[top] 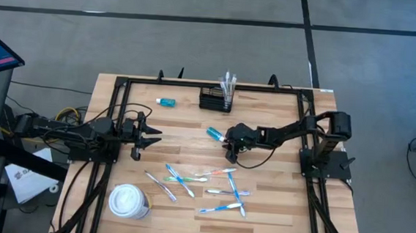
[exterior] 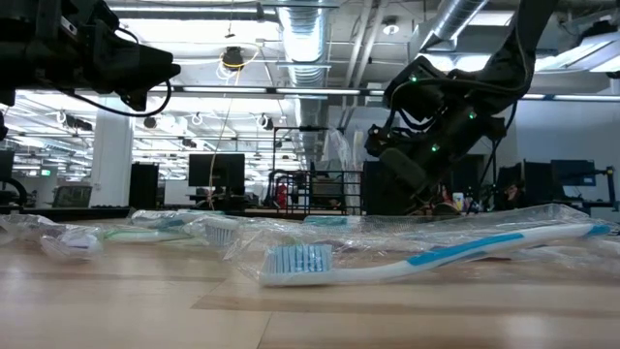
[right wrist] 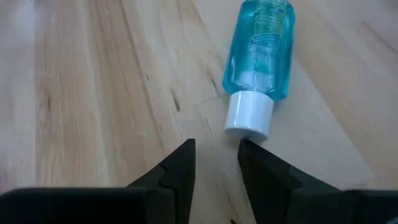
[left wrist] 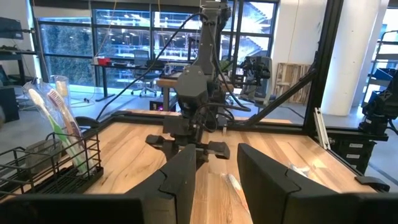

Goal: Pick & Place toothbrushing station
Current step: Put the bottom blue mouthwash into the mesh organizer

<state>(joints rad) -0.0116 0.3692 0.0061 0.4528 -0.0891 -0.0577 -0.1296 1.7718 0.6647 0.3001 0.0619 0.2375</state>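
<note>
The right pincer (top: 227, 140) is seen low over the middle of the desk (top: 185, 126), its fingers narrowly parted and holding nothing; just beyond its tips lies a small blue bottle (right wrist: 260, 56) with a white cap, on its side. The left pincer (top: 150, 134) is held above the desk's left side — fingers parted, empty. The toothbrushing station (top: 216, 99) is placed at the far edge; toothbrushes (top: 230, 83) are stood upright in it. More toothbrushes (top: 202, 184) and a white lidded cup (top: 128, 200) are spread near the front edge.

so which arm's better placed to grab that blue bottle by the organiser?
Right, likely. The right gripper has its jaws open just short of the blue bottle, lying white cap toward it. The left gripper waits at the table's left side, farther away.
</note>
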